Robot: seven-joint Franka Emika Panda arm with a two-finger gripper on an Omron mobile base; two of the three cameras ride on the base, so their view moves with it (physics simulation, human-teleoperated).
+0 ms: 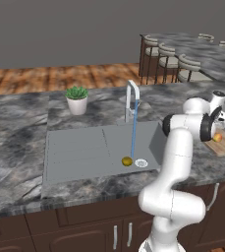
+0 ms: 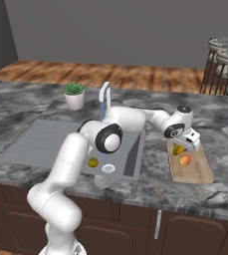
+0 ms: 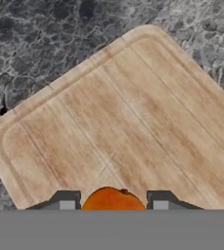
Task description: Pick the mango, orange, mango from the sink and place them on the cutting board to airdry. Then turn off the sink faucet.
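Orange in pincer over cutting board (near one edge)

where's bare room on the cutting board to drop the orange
The cutting board is crowded at its far end, where a green-and-orange mango lies under the end effector with the orange. The near half, toward the counter's front edge, is bare.

I count one orange, two mangoes, one on the cutting board and one in the sink, one sink faucet, one potted plant.
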